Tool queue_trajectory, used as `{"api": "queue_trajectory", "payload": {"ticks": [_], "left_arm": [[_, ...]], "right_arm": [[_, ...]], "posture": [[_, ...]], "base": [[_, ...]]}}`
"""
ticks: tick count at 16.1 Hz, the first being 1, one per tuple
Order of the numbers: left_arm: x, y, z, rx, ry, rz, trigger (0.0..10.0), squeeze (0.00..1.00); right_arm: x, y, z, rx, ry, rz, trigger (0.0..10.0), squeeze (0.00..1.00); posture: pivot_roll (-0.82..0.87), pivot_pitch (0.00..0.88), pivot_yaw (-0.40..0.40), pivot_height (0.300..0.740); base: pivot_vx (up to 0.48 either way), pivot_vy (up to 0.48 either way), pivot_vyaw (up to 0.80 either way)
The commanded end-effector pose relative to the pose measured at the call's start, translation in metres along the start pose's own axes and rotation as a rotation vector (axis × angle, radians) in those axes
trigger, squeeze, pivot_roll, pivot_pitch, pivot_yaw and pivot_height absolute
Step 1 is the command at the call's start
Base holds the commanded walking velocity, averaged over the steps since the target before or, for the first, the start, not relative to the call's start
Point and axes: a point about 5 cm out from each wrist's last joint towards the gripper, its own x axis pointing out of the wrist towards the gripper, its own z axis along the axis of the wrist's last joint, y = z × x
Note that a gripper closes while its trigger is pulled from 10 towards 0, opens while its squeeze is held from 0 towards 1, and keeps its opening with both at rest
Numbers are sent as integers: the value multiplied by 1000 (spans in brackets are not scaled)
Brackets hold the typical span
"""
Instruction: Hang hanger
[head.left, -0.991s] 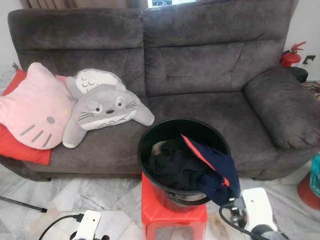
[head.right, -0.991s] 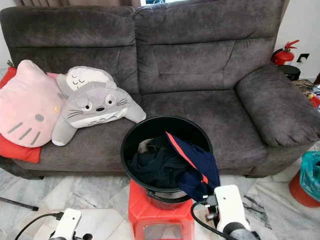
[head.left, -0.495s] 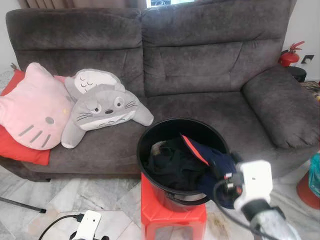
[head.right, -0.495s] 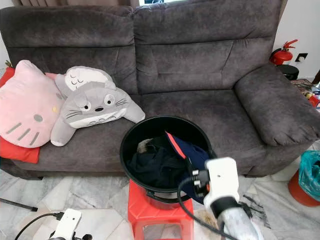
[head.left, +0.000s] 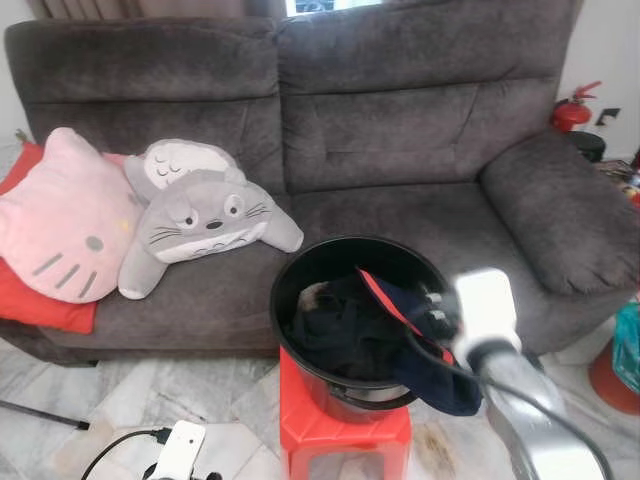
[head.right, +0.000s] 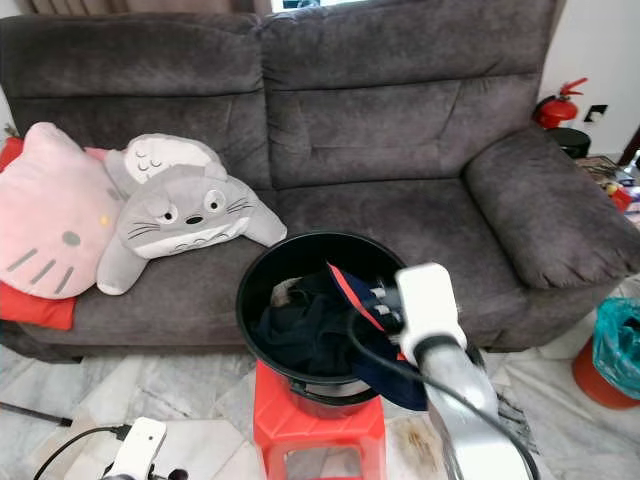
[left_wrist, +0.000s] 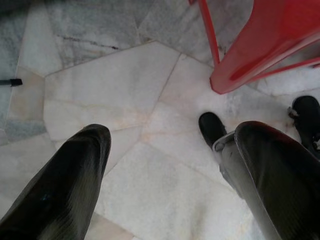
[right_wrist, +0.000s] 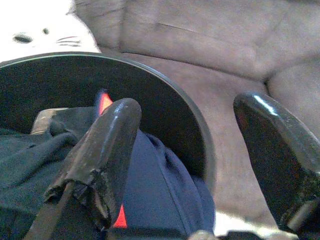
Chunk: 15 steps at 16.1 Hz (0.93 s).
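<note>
Round black plastic bucket (head.left: 345, 262) sits on a red plastic stool (head.left: 340, 435), before a dark grey plush fabric sofa (head.left: 400, 130). Navy garment with orange-red trim (head.left: 425, 345) drapes over the bucket's rim, on top of crumpled dark clothes (head.left: 335, 330).

Right gripper (right_wrist: 195, 160) at the bucket's right rim, fingers spread wide, holding nothing; wrist view shows smooth navy cloth between them.

Left gripper (left_wrist: 165, 175) hangs low, fingers wide apart, over pale veined marble floor (left_wrist: 110, 90).

Pink cat-face cushion (head.left: 65, 220) and grey furry plush (head.left: 205, 215) lie on the sofa.
</note>
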Motion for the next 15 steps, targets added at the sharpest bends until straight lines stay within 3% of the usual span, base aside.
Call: {"api": "queue_trajectory", "payload": {"ticks": [1, 3, 5, 9, 15], "left_arm": [[0, 1, -2, 10, 15, 2, 10000, 0], [0, 1, -3, 2, 15, 7, 10000, 0], [-1, 1, -5, -2, 19, 10, 10000, 0], [-3, 4, -11, -5, 32, 10, 10000, 0], [-4, 7, -12, -7, 37, 15, 10000, 0]], "right_arm": [[7, 6, 1, -54, -1, 49, 10000, 0], [18, 10, 14, -34, -29, 110, 10000, 0], [23, 13, 7, -76, 57, 150, 10000, 0], [12, 16, -3, -201, 147, 227, 10000, 0], [2, 25, -9, -242, 219, 320, 10000, 0]], "posture": [[-218, 0, 75, 740], [-206, 0, 70, 740], [-201, 0, 63, 740], [-205, 0, 59, 740], [-202, 0, 56, 740]], "base": [[0, 0, 0], [0, 0, 0], [0, 0, 0], [0, 0, 0], [0, 0, 0]]}}
